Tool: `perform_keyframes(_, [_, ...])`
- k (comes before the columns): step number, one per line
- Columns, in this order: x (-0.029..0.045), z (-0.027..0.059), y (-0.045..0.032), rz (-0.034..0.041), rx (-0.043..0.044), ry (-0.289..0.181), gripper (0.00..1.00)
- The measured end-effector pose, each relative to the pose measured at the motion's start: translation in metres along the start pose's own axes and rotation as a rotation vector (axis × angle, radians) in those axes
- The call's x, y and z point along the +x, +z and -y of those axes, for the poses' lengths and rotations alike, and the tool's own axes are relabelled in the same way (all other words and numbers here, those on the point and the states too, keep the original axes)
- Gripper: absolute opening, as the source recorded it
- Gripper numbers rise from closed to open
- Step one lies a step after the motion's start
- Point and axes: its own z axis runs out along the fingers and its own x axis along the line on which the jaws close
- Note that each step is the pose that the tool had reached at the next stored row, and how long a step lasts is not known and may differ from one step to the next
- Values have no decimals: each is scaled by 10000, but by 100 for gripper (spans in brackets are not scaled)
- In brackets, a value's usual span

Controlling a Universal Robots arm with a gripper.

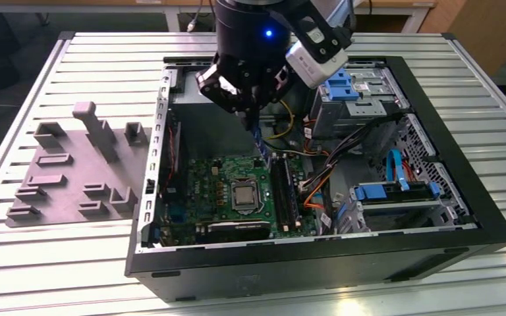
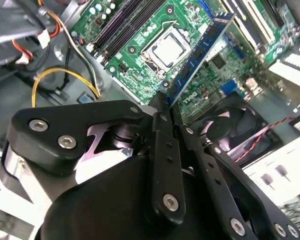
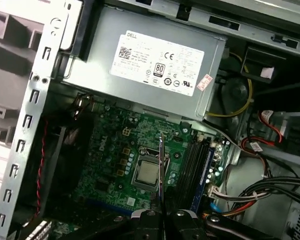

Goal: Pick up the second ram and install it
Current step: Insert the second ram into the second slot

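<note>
The case (image 1: 490,230) lies on its side on the slatted table (image 1: 103,52), open face up, so the arm can reach straight down to the motherboard (image 1: 213,194). On the exterior view's left, a grey fixture (image 1: 77,168) stands just beside the case.

The gripper (image 1: 251,112) hangs over the far part of the motherboard, its fingers (image 2: 162,145) closed tight on the ram (image 2: 200,52). It holds the stick by one end, so the length hangs down toward the board and the lower edge stays free to meet a socket. In the second wrist view the ram runs away from the fingertips across the CPU (image 2: 166,50) area. In the first wrist view it shows edge-on as a thin dark line (image 3: 160,165) just beside the CPU (image 3: 147,172), with the slots (image 3: 195,165) off to one side; the ram thus appears not yet over a slot.

The ram's upper end is hidden inside the fingers. In the exterior view the stick is a thin blue sliver (image 1: 259,141) below the gripper, and its lower tip is hard to separate from the board. Whether one slot is already filled is probably so, but cannot be told surely. The gripper body covers the near part of the case in both wrist views.
</note>
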Motion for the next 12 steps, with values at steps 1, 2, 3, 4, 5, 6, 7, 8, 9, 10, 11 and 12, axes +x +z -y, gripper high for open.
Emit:
perform_keyframes(1, [0, 0, 3, -3, 1, 192, 14])
perform_keyframes(2, [0, 0, 6, -6, 1, 371, 14])
perform_keyframes(3, [0, 0, 8, -9, 1, 551, 14])
perform_keyframes(4, [0, 0, 11, -11, 2, 732, 14])
perform_keyframes(5, [0, 0, 14, -14, 2, 910, 14])
perform_keyframes(6, [0, 0, 16, -17, 3, 1091, 14])
perform_keyframes(7, [0, 0, 18, -20, 3, 1287, 14])
perform_keyframes(8, [0, 0, 20, -23, 5, 1453, 14])
perform_keyframes(9, [-1, 0, 22, -25, 8, 1581, 14])
perform_keyframes(10, [-4, 1, 24, -25, 8, 1628, 14])
perform_keyframes(11, [-5, 1, 27, -25, 7, 1631, 14])
perform_keyframes(12, [-11, 2, 30, -25, 7, 1632, 14])
